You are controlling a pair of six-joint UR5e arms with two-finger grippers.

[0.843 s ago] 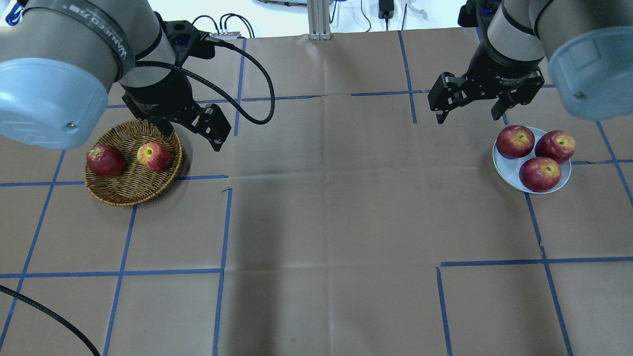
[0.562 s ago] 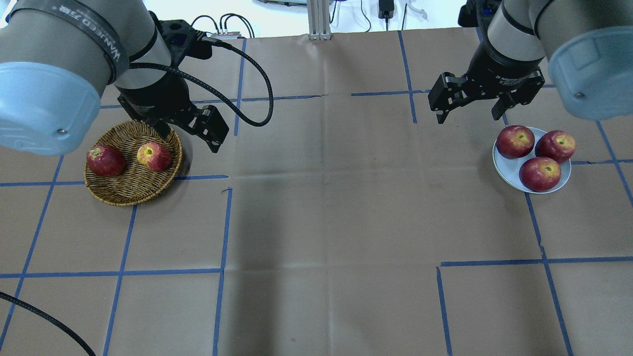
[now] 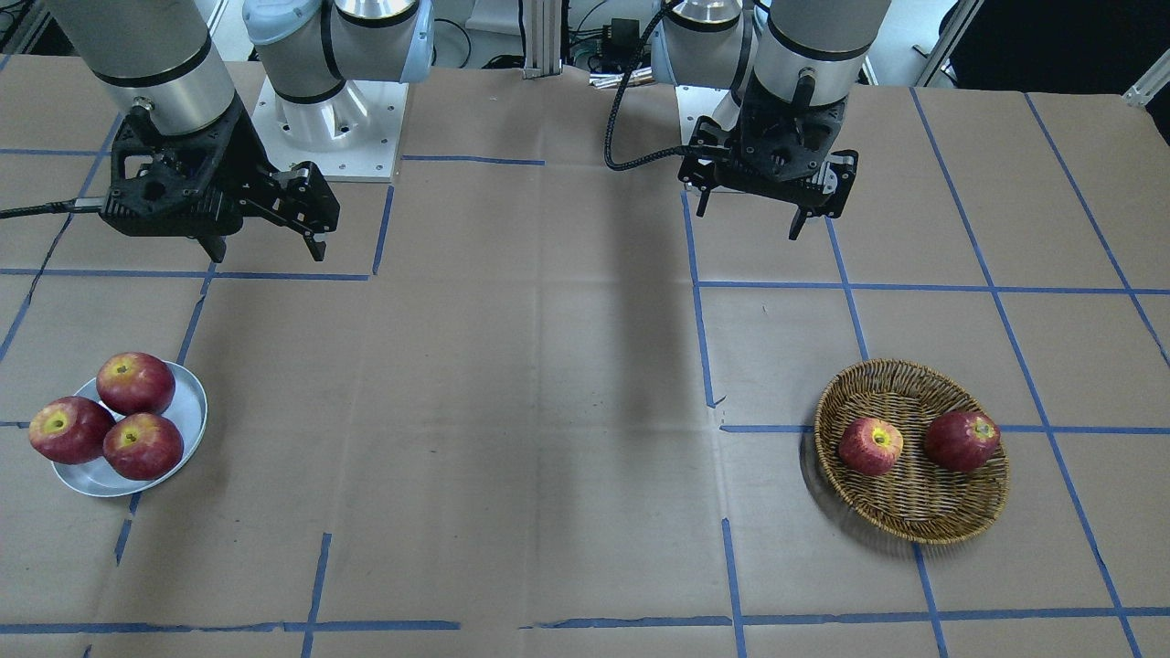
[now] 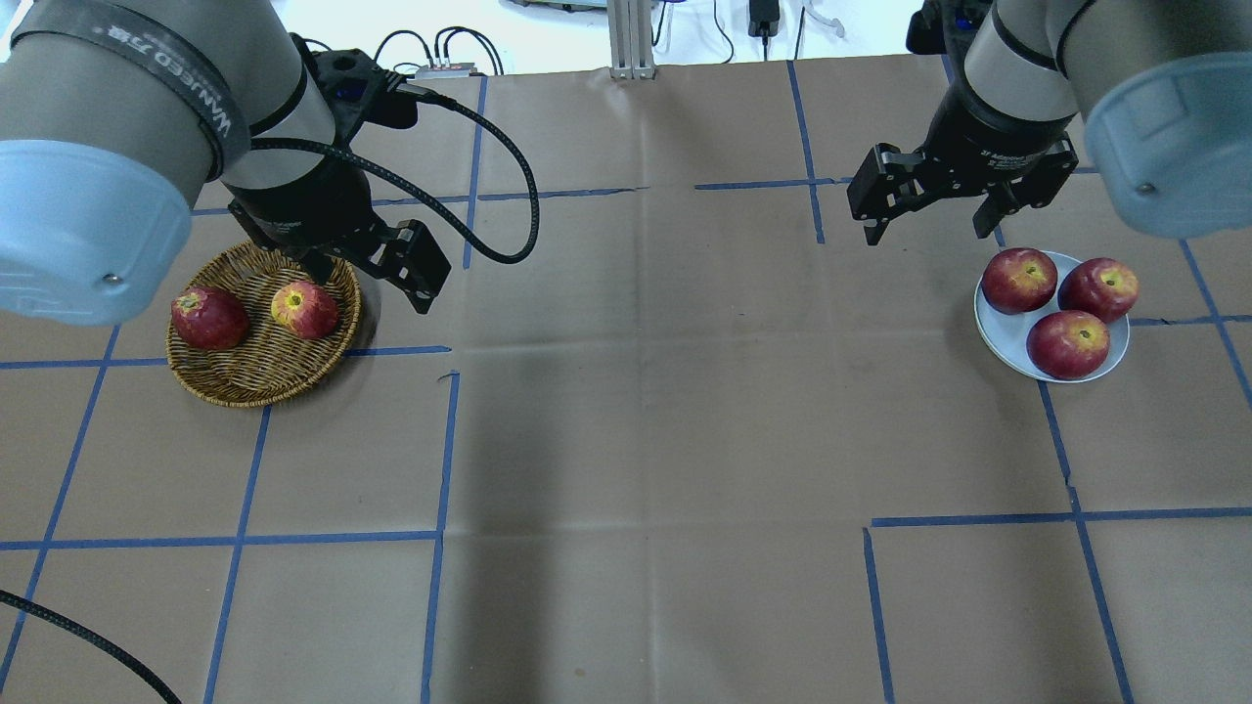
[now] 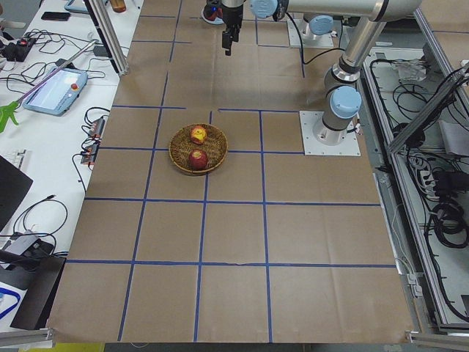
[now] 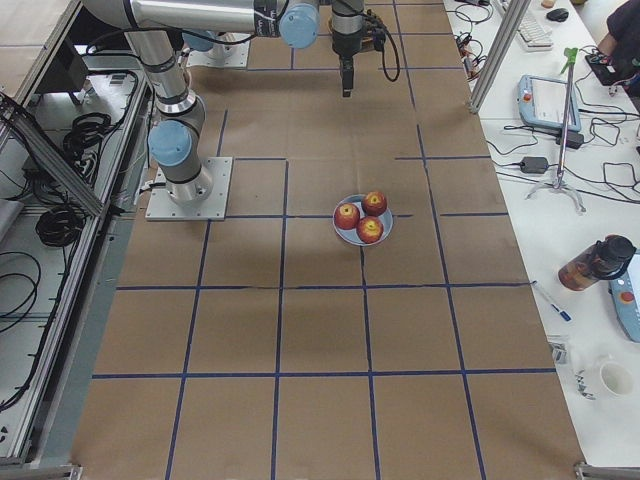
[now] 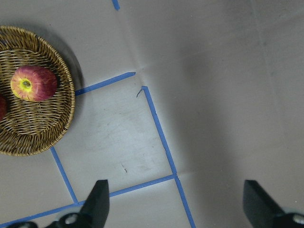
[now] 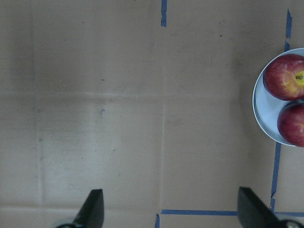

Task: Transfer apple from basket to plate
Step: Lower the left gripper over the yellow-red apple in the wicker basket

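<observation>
**Q:** Where's your streaky apple sitting?

**A:** In the wicker basket, beside the darker apple. Your left pincer hangs nearby with its jaws spread apart, likely lining up the grab.

Strap on the left arm has lettering on it

Brown paper-covered table with blue tape grid, cable-strewn white benches at both ends.
</observation>
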